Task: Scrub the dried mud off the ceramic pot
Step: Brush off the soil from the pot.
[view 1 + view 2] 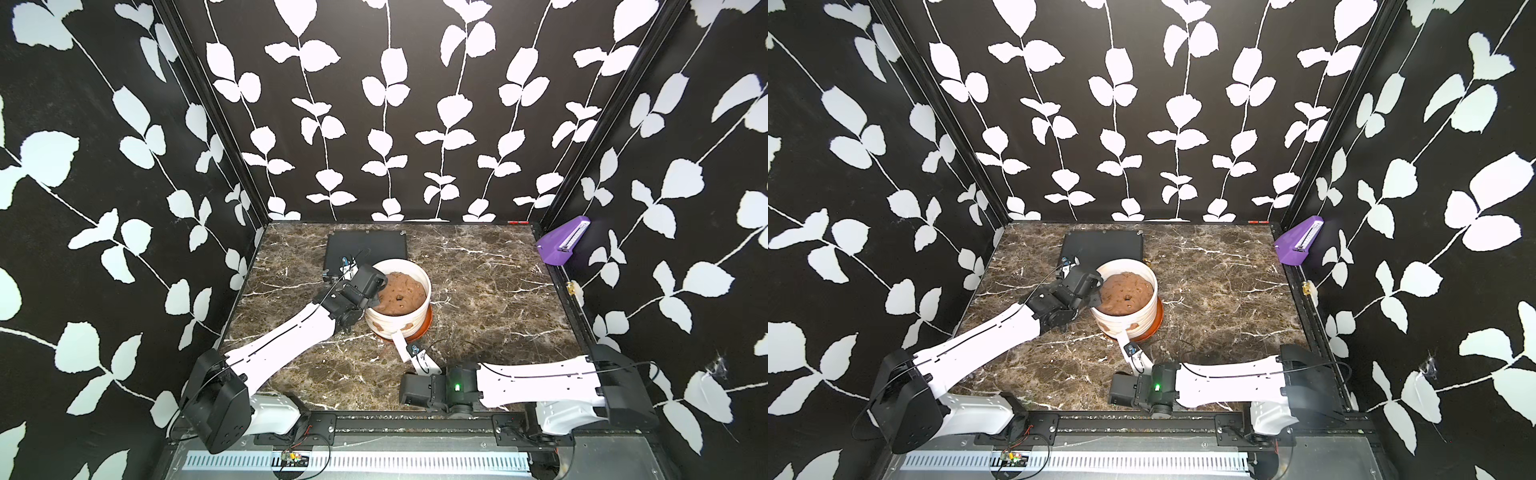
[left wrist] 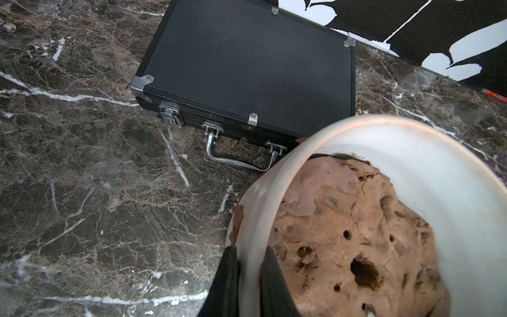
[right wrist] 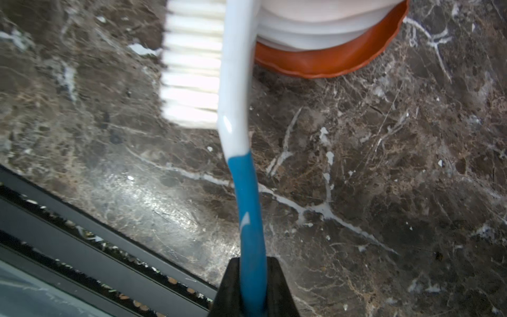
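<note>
The white ribbed ceramic pot [image 1: 390, 323] [image 1: 1121, 323] stands mid-table on an orange saucer [image 1: 428, 325] [image 3: 329, 63]. Blotches of dried mud [image 1: 409, 326] [image 1: 1133, 327] [image 2: 238, 216] cling to its outer wall. My left gripper [image 1: 369, 301] [image 2: 251, 252] is shut on the pot's rim [image 2: 274, 175], one finger outside and one inside. My right gripper [image 1: 417, 360] [image 3: 253, 263] is shut on the blue handle of a white-headed brush [image 3: 247, 205] [image 1: 400, 340]. The brush head lies against the pot's lower wall near the saucer, with its bristles [image 3: 192, 68] pointing sideways, away from the pot.
A lumpy brown mass [image 1: 401, 296] [image 2: 356, 233] with a hole fills the pot. A flat black case [image 1: 365, 249] [image 2: 247, 68] lies just behind the pot, its handle toward it. A purple fixture [image 1: 561, 245] hangs on the right wall. A black rail [image 1: 374, 419] borders the table's front.
</note>
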Tool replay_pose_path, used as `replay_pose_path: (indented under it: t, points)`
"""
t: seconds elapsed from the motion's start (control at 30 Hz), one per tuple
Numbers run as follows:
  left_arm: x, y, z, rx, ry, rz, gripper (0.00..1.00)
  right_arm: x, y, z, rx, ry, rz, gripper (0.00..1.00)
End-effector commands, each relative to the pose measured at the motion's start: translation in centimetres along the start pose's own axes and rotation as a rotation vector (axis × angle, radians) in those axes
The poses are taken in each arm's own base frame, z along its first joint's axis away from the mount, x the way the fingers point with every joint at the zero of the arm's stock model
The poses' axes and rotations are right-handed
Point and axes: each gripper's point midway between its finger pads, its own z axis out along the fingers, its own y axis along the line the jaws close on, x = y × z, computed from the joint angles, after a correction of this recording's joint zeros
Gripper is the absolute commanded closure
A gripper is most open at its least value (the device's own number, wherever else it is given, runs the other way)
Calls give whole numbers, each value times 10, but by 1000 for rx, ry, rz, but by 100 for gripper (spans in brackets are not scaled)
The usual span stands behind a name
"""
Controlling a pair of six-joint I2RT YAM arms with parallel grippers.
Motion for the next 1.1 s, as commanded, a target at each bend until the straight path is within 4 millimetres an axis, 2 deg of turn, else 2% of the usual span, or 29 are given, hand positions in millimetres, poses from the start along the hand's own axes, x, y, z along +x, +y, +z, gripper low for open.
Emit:
replay_pose_path:
  t: [0.0,0.17,0.23,0.33,0.5,0.6,0.7,0.83,0.9,0.97,1.07]
  points:
    - [39,34,19,-123,114,24,100,-1,-18,-6,34,-64,48,100]
    - [43,34,17,-118,134,-19,100,24,-55,-8,101,-44,144,100]
    - [46,33,17,-105,146,-36,100,27,-64,-9,123,-46,177,100]
    - [49,34,17,-100,148,-49,100,20,-67,-10,131,-54,209,100]
    - [50,37,17,-112,146,-41,100,-9,-58,-6,118,-69,217,100]
    - [51,37,19,-115,150,-37,100,-29,-36,-5,77,-79,175,100]
    - [51,38,20,-117,148,-33,100,-33,-13,-1,32,-81,113,100]
    - [54,39,22,-121,149,-39,100,-20,22,-1,-34,-71,-36,100]
    - [55,39,22,-123,150,-41,100,-9,26,-6,11,-80,-121,100]
    - [55,40,23,-126,152,-42,100,5,18,-5,46,-63,-134,100]
    - [55,40,22,-124,152,-48,100,24,-12,-4,105,-43,-74,100]
